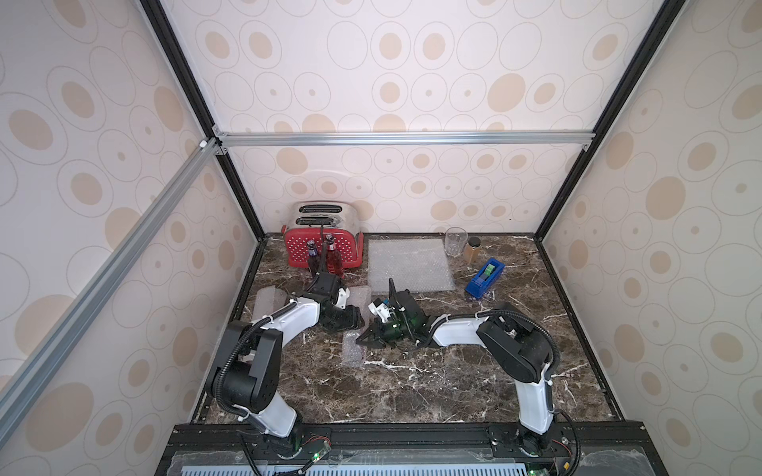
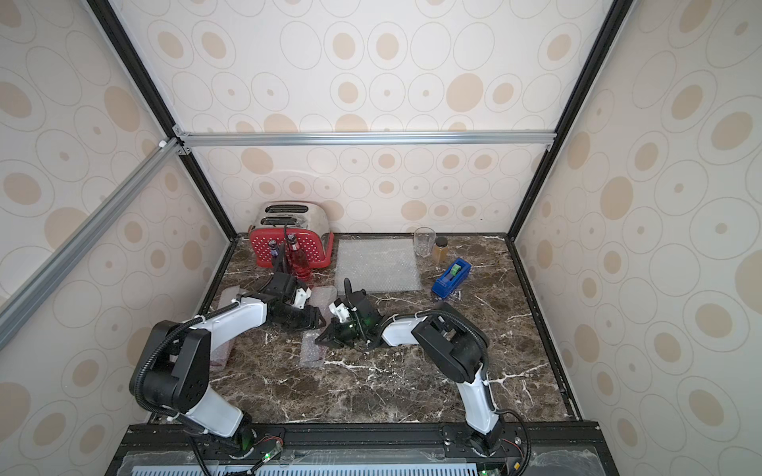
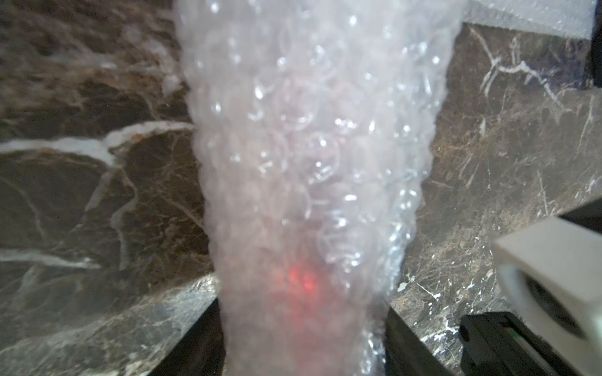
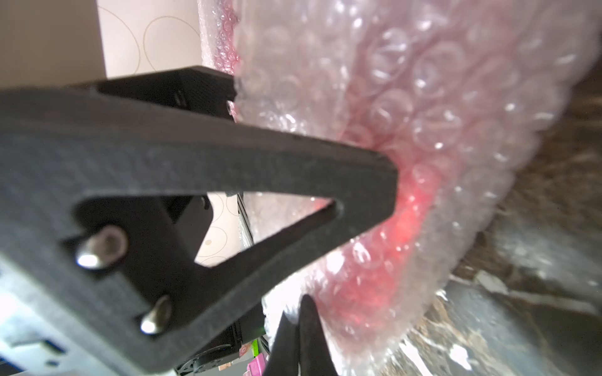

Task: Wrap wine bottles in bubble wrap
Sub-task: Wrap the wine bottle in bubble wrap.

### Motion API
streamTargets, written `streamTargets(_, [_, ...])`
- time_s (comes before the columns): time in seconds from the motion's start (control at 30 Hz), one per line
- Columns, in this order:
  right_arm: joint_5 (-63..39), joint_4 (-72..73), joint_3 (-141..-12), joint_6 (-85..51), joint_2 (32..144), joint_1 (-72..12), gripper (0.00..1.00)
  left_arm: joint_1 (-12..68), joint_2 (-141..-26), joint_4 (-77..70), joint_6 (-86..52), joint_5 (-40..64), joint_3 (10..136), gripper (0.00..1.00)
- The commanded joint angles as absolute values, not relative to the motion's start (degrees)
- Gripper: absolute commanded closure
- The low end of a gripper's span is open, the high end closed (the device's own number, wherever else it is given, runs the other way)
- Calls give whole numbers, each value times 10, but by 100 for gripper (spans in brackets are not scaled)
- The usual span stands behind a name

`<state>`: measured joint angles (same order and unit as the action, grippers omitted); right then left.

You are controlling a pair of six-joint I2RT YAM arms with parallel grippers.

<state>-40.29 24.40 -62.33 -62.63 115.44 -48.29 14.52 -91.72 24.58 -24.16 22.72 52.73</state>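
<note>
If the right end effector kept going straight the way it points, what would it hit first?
Likely the bubble-wrapped bottle: the tip of the shut right end effector seems pressed into its wrap.

The wrap (image 3: 303, 146) hides the bottle (image 3: 299, 280); only a blurred red glow shows through. The view's edge cuts off my left pincer (image 3: 304, 351), and I cannot tell whether its fingers (image 3: 208, 345) press the wrap.
</note>
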Motion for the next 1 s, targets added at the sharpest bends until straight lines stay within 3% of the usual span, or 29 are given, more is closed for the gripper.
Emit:
streamTargets(0.0, [-396,240,-605,-641,1135,-476,100,143,-924,250,-237,206,533,32])
streamTargets(0.37, [-406,226,-600,-634,1136,-473,100,142,-922,249,-234,216,537,15])
streamTargets(0.63, [-418,259,-601,-664,1176,-469,100,132,-899,226,-242,295,541,2])
streamTargets(0.83, [-419,249,-606,-657,1172,-468,100,119,-873,215,-248,311,529,1])
streamTargets(0.97, [-420,255,-604,-662,1177,-466,100,98,-859,222,-250,311,530,7])
